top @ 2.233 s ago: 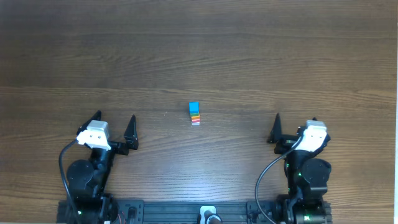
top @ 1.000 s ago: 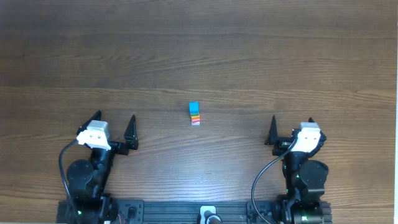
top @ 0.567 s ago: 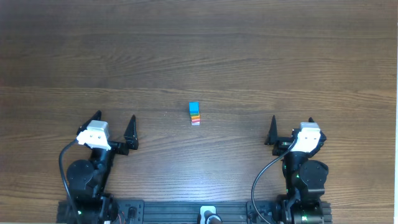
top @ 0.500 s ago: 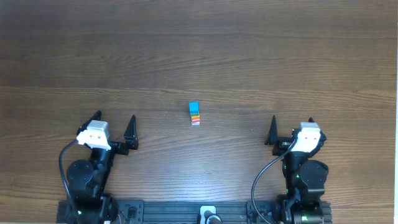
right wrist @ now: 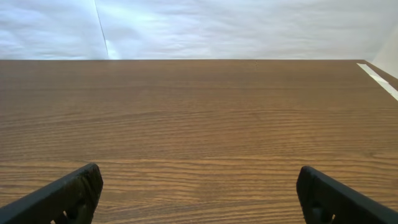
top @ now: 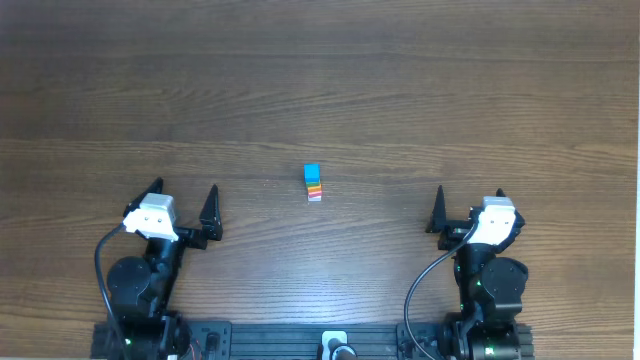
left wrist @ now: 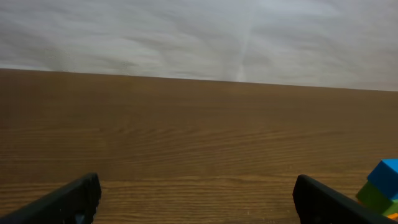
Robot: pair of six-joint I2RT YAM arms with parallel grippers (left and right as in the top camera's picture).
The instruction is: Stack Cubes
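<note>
Cube stack (top: 313, 184): we see it upright near the middle of the table (top: 320, 70), touching neither arm.
Top cube: the blue cube (top: 312, 172) sits on top. The left wrist view shows it (left wrist: 389, 174) on a green cube (left wrist: 375, 194), with an orange face below that.
Lower layers: from above we make out orange and red bands and a pale one at the foot. We cannot tell how many cubes there are.
Left gripper (top: 183, 200): its fingers are spread wide and hold nothing. It lies well apart from the stack, at about 8 to 9 o'clock of it.
Right gripper (top: 468, 205): its fingers are also spread wide with nothing between them. It lies well apart from the stack, at about 3 to 4 o'clock of it.
Stack from each gripper: we place it near 3 o'clock of the left gripper and near 9 o'clock of the right one.
Backdrop (right wrist: 249, 25): a pale wall rises behind the far table edge.
</note>
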